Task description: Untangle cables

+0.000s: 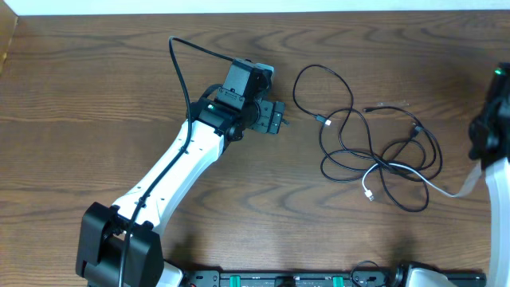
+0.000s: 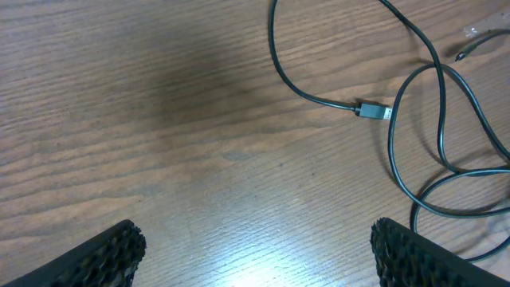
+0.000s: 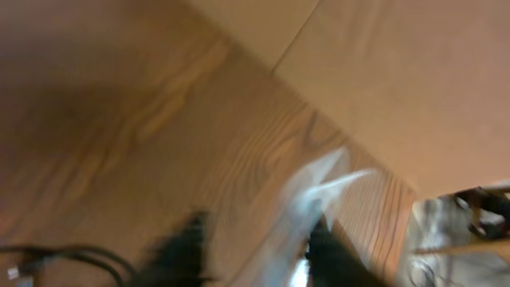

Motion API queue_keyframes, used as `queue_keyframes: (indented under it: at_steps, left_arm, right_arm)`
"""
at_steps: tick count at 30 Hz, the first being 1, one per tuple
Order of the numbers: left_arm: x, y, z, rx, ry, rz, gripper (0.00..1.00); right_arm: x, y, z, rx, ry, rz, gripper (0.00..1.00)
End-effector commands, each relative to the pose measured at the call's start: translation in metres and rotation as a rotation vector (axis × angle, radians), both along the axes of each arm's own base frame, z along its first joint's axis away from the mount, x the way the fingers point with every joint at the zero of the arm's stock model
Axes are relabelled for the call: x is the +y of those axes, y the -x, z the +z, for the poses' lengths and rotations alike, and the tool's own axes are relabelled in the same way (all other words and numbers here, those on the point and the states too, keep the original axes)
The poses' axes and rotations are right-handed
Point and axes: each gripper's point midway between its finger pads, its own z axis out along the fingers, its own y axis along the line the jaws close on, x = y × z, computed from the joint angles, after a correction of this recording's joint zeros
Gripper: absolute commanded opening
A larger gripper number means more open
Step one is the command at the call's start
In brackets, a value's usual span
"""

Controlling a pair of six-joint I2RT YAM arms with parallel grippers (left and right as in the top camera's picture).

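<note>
Cables (image 1: 374,151) lie on the wooden table (image 1: 96,96), right of centre, between the two arms. The black cord (image 1: 296,92) forms several open loops that cross one another. Its black plug (image 1: 321,120) points right, away from the left gripper (image 1: 275,119), near it but not touching. The white cord (image 1: 434,187) crosses the lower loops. Its white plug (image 1: 368,194) rests on the table at the lower edge of the tangle, and the rest runs right toward the right arm (image 1: 494,135). The left gripper's fingers (image 2: 103,255) stand wide apart and hold nothing. In the left wrist view they sit over bare wood, with the black plug ahead and to the right. The right wrist view is blurred: the white cord shows as a pale streak between the two dark fingers of the right gripper (image 3: 255,255). They clamp it.
</note>
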Motion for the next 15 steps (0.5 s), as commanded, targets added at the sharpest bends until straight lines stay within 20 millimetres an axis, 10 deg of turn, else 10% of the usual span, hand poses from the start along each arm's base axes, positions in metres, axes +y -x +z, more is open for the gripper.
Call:
queue_keyframes:
  at_steps: [1, 3, 9, 15]
  left_arm:
    - [0.003, -0.001, -0.006, 0.013, -0.006, 0.021, 0.91]
    - [0.003, -0.001, -0.006, 0.014, -0.005, 0.023, 0.91]
    - [0.003, -0.001, -0.006, 0.018, 0.002, 0.035, 0.91]
    - [0.003, -0.001, -0.006, 0.018, 0.002, 0.035, 0.91]
  right_arm:
    - [0.003, -0.016, -0.04, 0.066, -0.095, -0.004, 0.86]
    - [0.003, -0.018, -0.053, 0.085, -0.127, -0.022, 0.99]
    - [0.017, -0.026, -0.079, 0.098, -0.276, 0.03, 0.99]
    - [0.078, -0.041, -0.104, 0.116, -0.599, 0.291, 0.99]
